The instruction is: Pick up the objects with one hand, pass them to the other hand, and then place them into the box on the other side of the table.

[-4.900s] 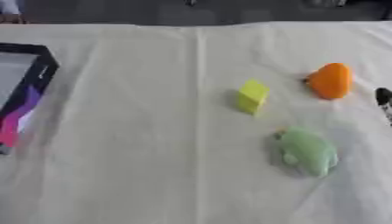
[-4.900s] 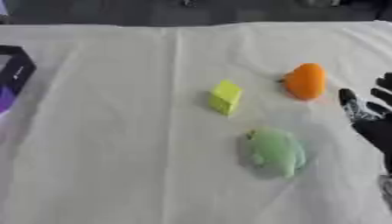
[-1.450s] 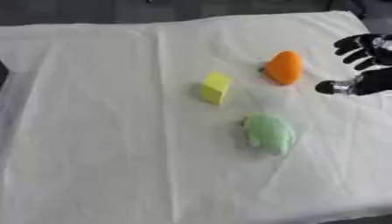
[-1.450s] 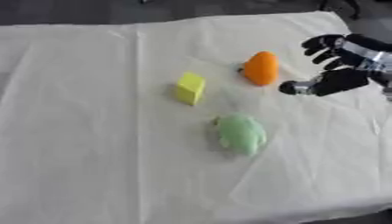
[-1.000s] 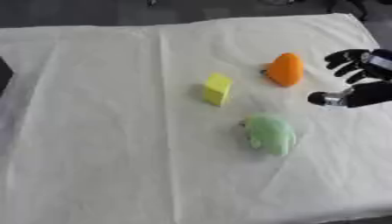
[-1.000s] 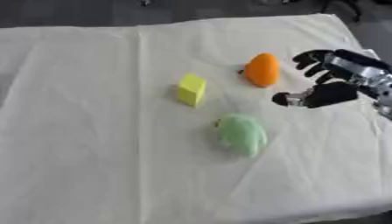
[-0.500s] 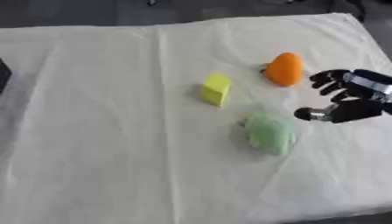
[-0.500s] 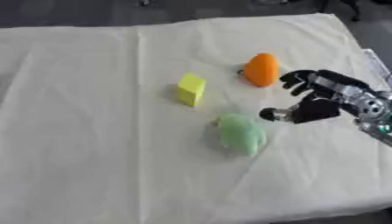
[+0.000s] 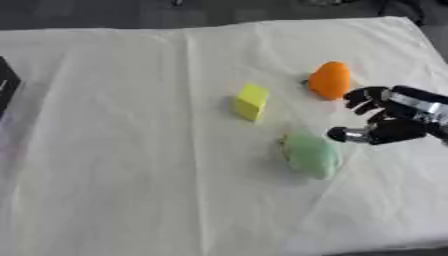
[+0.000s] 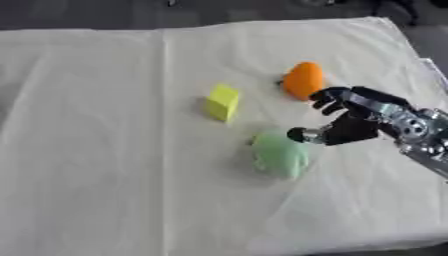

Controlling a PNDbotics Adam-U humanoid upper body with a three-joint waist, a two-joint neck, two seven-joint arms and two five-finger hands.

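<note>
Lying right of the tabletop's centre: a pale green soft toy [image 10: 280, 154], long axis running mostly from left to right, its right end slightly nearer the near edge; which end is the head cannot be told. Beyond it toward the far edge, a yellow block [image 10: 222, 102] standing upright on the white cloth [image 10: 105, 150], and toward the far right corner an orange toy [image 10: 304, 79], wider than tall, tip toward the left edge. Reaching in from the right edge, the right hand [image 10: 348, 124], fingers [image 10: 325, 97] spread wide and curved, holding nothing, thumb tip just beside the green toy's right flank, whether touching or a hair apart cannot be told; upper fingers near the orange toy yet apart from it. At the left edge, a sliver of a black box [image 9: 5, 86]. Against half a second ago: hand lower and further toward the green toy, thumb now almost on it; toys and block unmoved. Left hand nowhere in view.
</note>
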